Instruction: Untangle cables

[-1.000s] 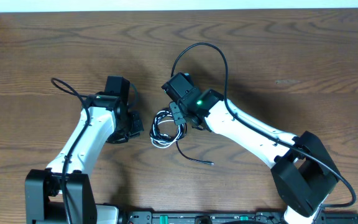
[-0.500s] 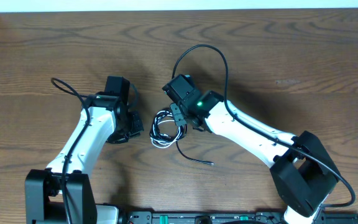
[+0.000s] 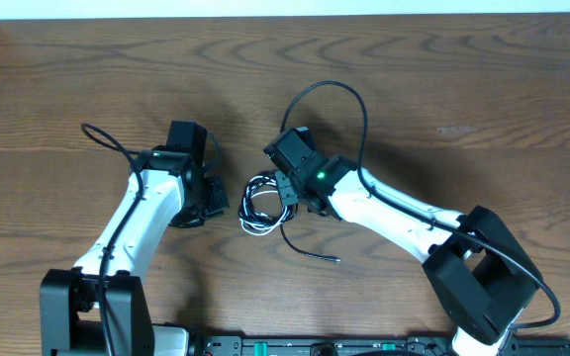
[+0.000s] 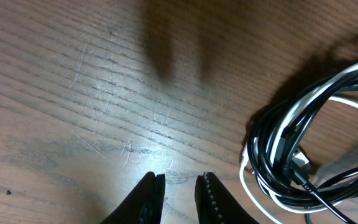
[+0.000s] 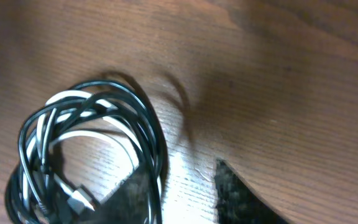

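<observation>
The cables (image 3: 262,205) lie as one small tangled coil on the wooden table (image 3: 463,79), just left of the overhead frame's center, between the two grippers. From the coil's lower edge one loose black cord (image 3: 310,252) trails toward the lower right and ends on bare wood. The left gripper (image 3: 214,196) sits just left of the coil, apart from it. In the left wrist view its pincer (image 4: 179,194) shows at the bottom edge with the two ridged fingertips (image 4: 151,198) standing a narrow slit apart, bare wood between them and nothing pinched. There the coil fills the right side: several black cords (image 4: 272,146) looped together with a white cord (image 4: 347,102) threaded through, and a small pale plug end (image 4: 300,158) inside the loop. The right gripper (image 3: 287,188) hangs over the coil's upper right edge. Its wrist view is blurred, but the pincer (image 5: 178,173) is spread, one dark finger (image 5: 241,193) at lower right and the other a smeared shape at lower center beside the coil's right rim. Whether that finger touches the black cord (image 5: 154,149) cannot be told. The coil takes the lower left of that frame, its white cord (image 5: 79,134) crossing the middle.
</observation>
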Controlling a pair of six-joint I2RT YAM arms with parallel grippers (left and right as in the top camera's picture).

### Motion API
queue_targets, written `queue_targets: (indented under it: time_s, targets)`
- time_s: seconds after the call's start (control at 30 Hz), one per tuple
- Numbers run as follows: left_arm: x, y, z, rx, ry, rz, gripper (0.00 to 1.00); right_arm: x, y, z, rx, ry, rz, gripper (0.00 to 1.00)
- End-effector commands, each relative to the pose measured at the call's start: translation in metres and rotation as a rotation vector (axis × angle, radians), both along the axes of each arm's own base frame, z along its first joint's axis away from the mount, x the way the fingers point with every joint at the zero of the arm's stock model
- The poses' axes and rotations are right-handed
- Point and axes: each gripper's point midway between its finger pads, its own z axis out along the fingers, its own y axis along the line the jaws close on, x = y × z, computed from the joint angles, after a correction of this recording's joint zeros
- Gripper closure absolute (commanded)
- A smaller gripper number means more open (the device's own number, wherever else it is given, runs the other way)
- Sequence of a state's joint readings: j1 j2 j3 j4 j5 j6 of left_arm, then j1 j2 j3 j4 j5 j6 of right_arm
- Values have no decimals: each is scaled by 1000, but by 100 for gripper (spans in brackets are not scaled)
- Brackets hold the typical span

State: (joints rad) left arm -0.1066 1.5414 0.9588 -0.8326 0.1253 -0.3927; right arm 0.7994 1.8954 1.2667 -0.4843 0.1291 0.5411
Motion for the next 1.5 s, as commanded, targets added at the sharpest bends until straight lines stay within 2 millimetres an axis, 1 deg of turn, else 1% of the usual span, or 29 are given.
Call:
queue_targets:
  time_s: [0.0, 0.17, 0.23, 0.6, 0.83, 1.47]
  targets:
    - [-4, 0, -4, 4, 18, 4, 76, -2, -5, -11, 11, 11, -63, 79]
    - [-4, 0, -4, 4, 18, 4, 76, -3, -5, -15, 20, 9, -68, 95]
    - [-4, 0, -4, 4, 18, 4, 76, -3, -5, -15, 20, 7, -69, 99]
    - [-3, 0, -4, 4, 17, 4, 76, -4, 6, -12, 42, -11, -49, 99]
    - [-3, 0, -4, 4, 17, 4, 76, -5, 9, -11, 49, -18, -43, 99]
    - [-3, 0, -4, 4, 17, 4, 76, -4, 10, -10, 56, -18, -45, 99]
